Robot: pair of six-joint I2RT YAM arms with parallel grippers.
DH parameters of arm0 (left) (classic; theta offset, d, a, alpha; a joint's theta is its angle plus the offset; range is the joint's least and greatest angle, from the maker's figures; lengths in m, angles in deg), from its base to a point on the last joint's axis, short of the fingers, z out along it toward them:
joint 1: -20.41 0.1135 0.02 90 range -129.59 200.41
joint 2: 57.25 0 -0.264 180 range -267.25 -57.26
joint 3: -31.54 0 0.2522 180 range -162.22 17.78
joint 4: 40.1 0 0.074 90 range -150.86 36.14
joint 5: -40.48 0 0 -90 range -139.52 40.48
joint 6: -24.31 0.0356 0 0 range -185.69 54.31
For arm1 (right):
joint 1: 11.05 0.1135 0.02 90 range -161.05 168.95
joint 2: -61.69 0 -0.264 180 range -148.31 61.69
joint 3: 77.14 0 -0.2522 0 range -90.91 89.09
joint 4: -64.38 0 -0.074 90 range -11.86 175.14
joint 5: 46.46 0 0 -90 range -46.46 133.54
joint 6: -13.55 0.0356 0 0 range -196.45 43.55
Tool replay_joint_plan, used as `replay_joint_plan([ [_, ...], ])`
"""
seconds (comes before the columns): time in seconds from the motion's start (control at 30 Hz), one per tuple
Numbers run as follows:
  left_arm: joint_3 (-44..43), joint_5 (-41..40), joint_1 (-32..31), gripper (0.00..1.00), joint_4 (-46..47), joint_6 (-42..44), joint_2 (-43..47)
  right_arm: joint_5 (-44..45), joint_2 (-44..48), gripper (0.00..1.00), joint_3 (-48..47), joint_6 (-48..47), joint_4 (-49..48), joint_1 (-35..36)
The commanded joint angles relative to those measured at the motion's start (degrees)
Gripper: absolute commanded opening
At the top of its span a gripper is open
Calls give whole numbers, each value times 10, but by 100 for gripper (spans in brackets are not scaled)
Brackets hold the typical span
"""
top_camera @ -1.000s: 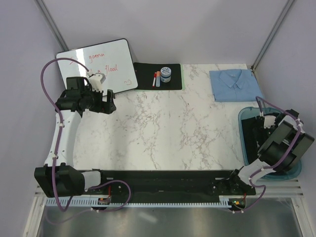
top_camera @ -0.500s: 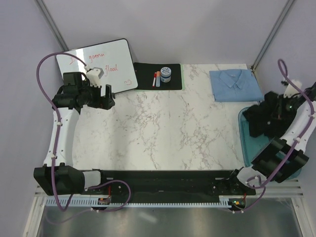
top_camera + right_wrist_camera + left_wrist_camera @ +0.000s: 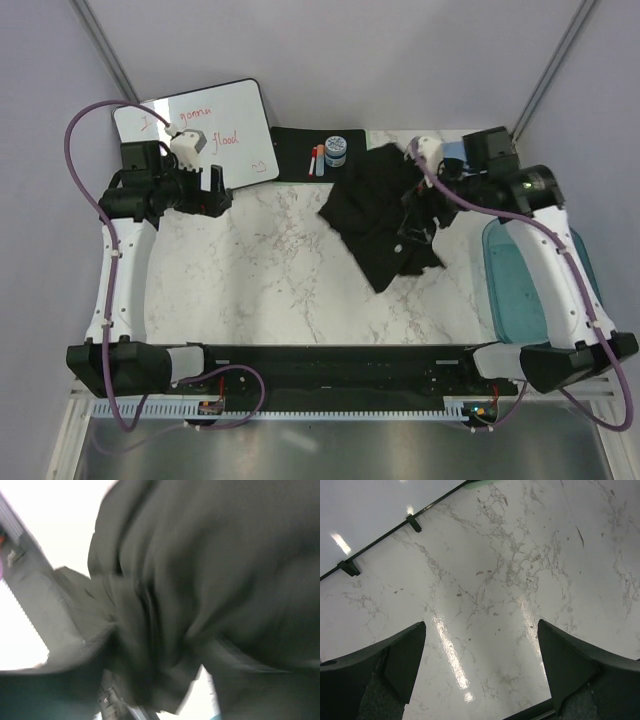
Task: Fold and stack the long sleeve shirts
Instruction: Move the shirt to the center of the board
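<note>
The black long sleeve shirt (image 3: 375, 205) is crumpled and partly spread in the air above the marble table (image 3: 290, 260), right of centre. My right gripper (image 3: 418, 215) is right over it, among its folds. In the right wrist view blurred black shirt fabric (image 3: 200, 555) fills the frame behind the fingers. Only a sliver of the light blue shirt (image 3: 452, 152) shows at the back right, behind the right arm. My left gripper (image 3: 222, 190) hovers open over bare marble (image 3: 481, 625) near the whiteboard, holding nothing.
A whiteboard (image 3: 200, 130) with red writing lies at the back left. Beside it is a black green-edged mat (image 3: 295, 160) carrying markers and a small jar (image 3: 336, 150). A teal bin (image 3: 530, 290) stands at the right edge.
The right arm swung up out of the teal bin and across to the table, bringing the black shirt with it; it now covers the light blue shirt. The left arm barely shifted.
</note>
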Motion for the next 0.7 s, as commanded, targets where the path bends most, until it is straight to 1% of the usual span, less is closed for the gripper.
replay_joint_plan([
  [0.0,-15,52,-2,100,-17,16,18,143,-33,98,87,-33,19,76],
  [0.07,1,86,-1,100,-24,49,23,136,-34,98,99,-28,21,76],
  [0.1,11,124,-2,100,-24,63,32,129,-30,98,122,-19,12,76],
  [0.13,35,146,-7,100,-24,81,39,126,-18,98,139,-6,-16,76],
  [0.17,49,162,-14,100,-22,117,46,115,-12,98,158,23,-29,76],
  [0.2,64,175,-34,100,-21,135,58,101,-7,98,203,33,-41,75],
  [0.23,95,170,-70,100,-15,153,63,86,-8,98,228,43,-58,75],
  [0.27,112,158,-96,100,1,180,69,75,-9,98,277,66,-69,75],
  [0.3,145,122,-157,100,12,191,75,58,-13,96,301,75,-84,75],
  [0.37,175,85,-221,100,39,219,85,70,-11,93,344,80,-127,73],
  [0.4,200,46,-279,100,76,224,85,97,-14,90,352,87,-140,70],
  [0.43,210,33,-302,100,95,229,84,101,-19,88,357,90,-162,68],
  [0.47,220,21,-323,99,115,241,80,105,-28,83,360,96,-173,64],
  [0.5,234,2,-359,99,163,246,74,104,-48,81,360,103,-181,62],
  [0.57,236,-12,-393,99,201,253,39,102,-74,73,348,110,-202,60],
  [0.6,226,-4,-422,98,217,256,22,102,-102,70,343,119,-219,56],
  [0.63,219,5,-437,97,225,259,6,98,-116,67,339,123,-226,55],
  [0.67,214,9,-452,97,233,253,-25,92,-131,66,324,125,-231,52],
])
